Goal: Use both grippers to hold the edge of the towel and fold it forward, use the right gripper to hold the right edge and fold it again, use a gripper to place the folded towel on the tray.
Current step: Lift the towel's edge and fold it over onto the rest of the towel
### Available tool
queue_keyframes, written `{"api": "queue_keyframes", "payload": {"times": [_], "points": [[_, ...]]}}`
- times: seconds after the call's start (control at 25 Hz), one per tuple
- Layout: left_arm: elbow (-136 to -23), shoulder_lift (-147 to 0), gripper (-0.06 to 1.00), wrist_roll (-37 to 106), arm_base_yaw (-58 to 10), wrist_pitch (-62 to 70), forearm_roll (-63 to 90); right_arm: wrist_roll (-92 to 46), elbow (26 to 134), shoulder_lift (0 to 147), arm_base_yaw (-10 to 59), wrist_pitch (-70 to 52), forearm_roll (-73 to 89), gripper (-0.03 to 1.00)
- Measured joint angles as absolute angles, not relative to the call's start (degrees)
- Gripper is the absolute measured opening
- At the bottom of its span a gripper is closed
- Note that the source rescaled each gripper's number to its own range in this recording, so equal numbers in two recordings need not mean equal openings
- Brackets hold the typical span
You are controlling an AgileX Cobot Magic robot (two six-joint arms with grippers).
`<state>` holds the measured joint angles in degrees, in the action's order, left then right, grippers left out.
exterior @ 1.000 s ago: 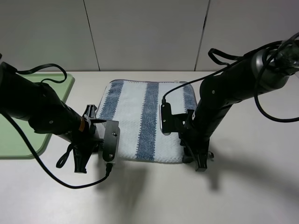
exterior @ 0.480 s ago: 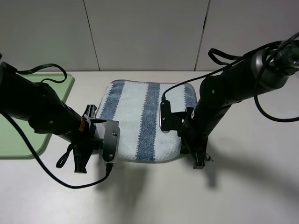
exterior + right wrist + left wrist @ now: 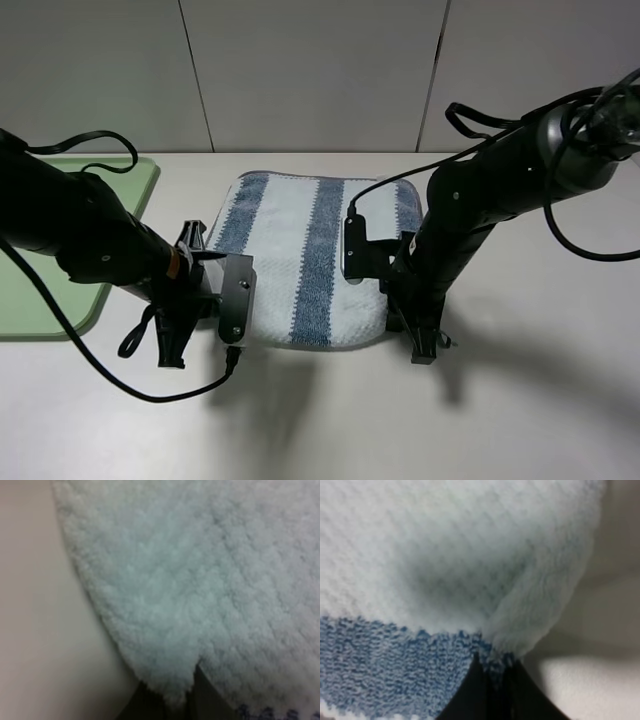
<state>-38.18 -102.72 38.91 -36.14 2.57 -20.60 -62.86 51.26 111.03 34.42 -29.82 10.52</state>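
Note:
A white towel with blue stripes (image 3: pixel 300 240) lies flat on the table, a green tray (image 3: pixel 40 298) to its left. My left gripper (image 3: pixel 205 318) is at the towel's near left corner. In the left wrist view the towel (image 3: pixel 470 570) fills most of the frame and the gripper (image 3: pixel 494 677) is shut on its blue-striped edge. My right gripper (image 3: pixel 403 325) is at the near right corner. In the right wrist view it (image 3: pixel 172 696) is shut on the white edge of the towel (image 3: pixel 200 580), and that corner is still down at the table.
The pale table (image 3: pixel 520 400) extends in front of and to the right of the towel. A grey panelled wall (image 3: pixel 320 70) stands behind the table. Black cables (image 3: pixel 560 230) loop from both arms.
My right gripper has pulled the near right corner slightly inward, so the towel's near edge has drawn in. My left gripper has barely moved.

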Motion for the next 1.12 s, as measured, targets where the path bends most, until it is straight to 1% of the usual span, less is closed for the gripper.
{"api": "queue_keyframes", "payload": {"times": [0.2, 0.64, 0.84, 1.12], "points": [[-38.18, -100.14, 0.0, 38.91, -36.82, 6.1, -18.5, -61.07, 50.92, 108.51, 34.47, -33.78, 11.04, 0.0], [-38.13, -93.34, 0.0, 36.54, -42.95, 12.7, -16.83, -59.36, 50.81, 102.72, 34.6, -41.87, 12.71, 0.0], [-38.13, -91.47, 0.0, 33.65, -43.29, 16.38, -16.77, -59.36, 50.75, 99.37, 34.6, -44.0, 13.54, 0.0], [-38.13, -85.21, 0.0, 33.05, -43.29, 21.33, -15.14, -59.19, 50.75, 96.79, 34.6, -47.05, 13.92, 0.0]]}}
